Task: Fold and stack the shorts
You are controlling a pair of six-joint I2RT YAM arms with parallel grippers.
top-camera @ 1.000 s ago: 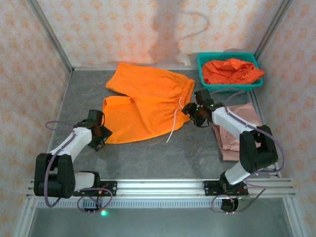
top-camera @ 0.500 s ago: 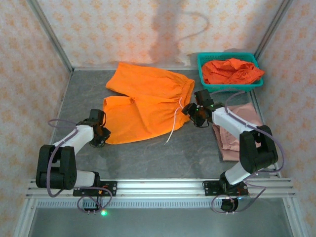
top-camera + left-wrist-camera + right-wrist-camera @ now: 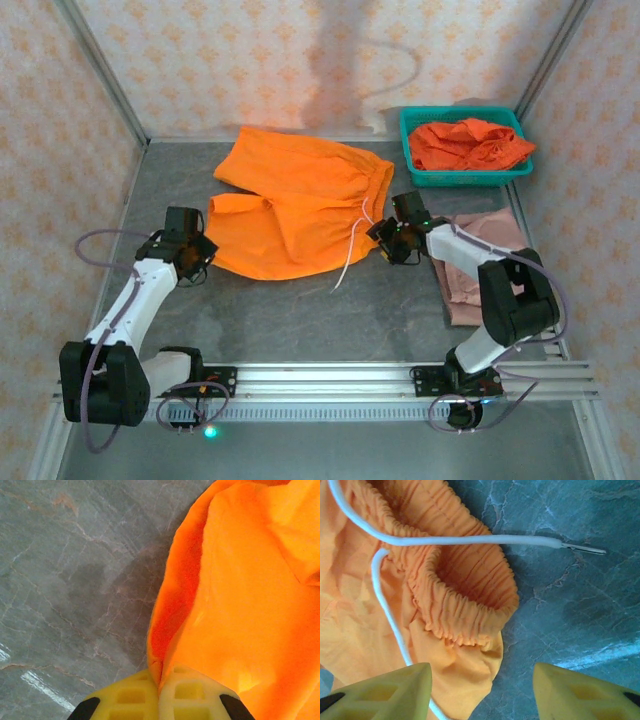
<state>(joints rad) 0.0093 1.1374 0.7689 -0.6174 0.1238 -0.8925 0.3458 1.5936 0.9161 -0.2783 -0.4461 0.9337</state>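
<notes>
Grip quality governs this fold. Left gripper (image 3: pixel 160 692) is clamped shut on the leg hem of the bright orange cloth shorts (image 3: pixel 295 205), which lie spread flat at centre frame in the top view. Right gripper (image 3: pixel 482 687) stands open, straddling the corner of the gathered elastic waistband (image 3: pixel 465 585) at lower centre of its wrist view. Close it on both waistband layers, excluding the pale white drawstring (image 3: pixel 470 540), then raise both ends evenly to avoid bunching.
</notes>
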